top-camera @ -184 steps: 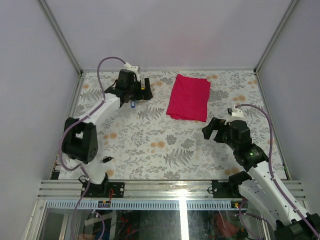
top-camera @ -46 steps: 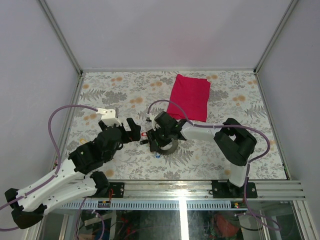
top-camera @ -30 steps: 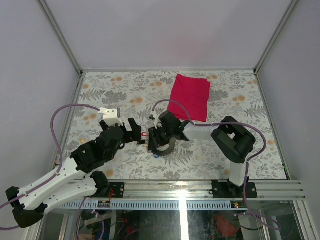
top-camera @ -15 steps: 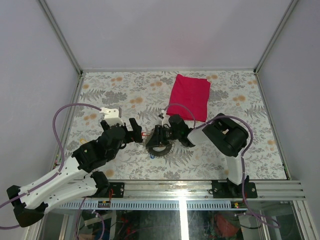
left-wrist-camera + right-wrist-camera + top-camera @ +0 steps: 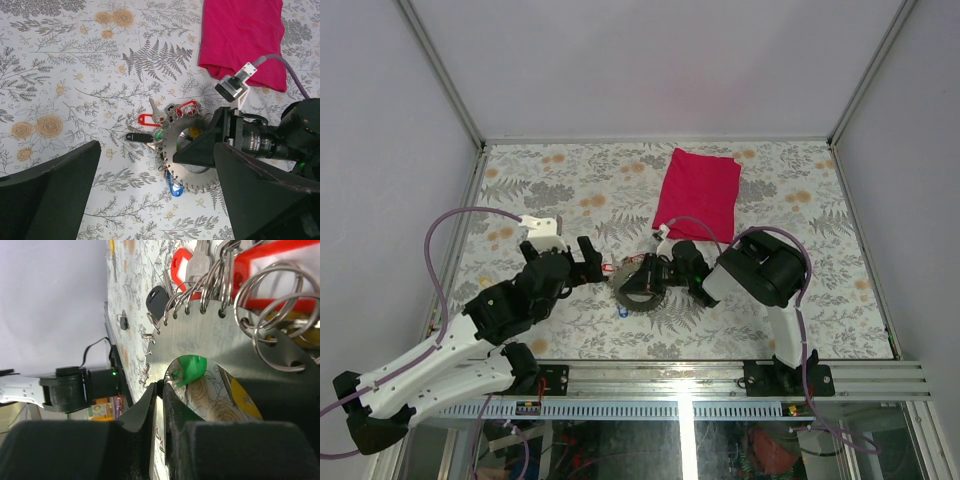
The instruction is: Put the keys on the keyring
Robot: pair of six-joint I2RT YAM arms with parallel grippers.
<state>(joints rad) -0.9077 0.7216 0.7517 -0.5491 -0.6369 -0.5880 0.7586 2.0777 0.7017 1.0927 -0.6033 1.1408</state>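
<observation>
The keyring (image 5: 646, 304) is a flat grey metal ring lying on the patterned table, with several small wire loops through holes along its band (image 5: 196, 180). Keys hang from its left side: red heads (image 5: 148, 119), a black one (image 5: 139, 136), a green one (image 5: 190, 367) and a blue one (image 5: 173, 187). My right gripper (image 5: 161, 388) reaches in from the right across the ring's hole and is shut on the band's inner edge (image 5: 631, 290). Just left of the keys, my left gripper (image 5: 594, 262) stands open and holds nothing (image 5: 157, 200).
A red folded cloth (image 5: 698, 195) lies behind the ring, toward the back right (image 5: 245, 35). The right arm's purple cable (image 5: 690, 222) loops above the ring. A small dark object (image 5: 122, 320) lies on the table near the front rail.
My right gripper has closed onto the ring's band, and its wrist has drawn back to the right and turned. The ring has shifted slightly. My left gripper stays open, almost in place.
</observation>
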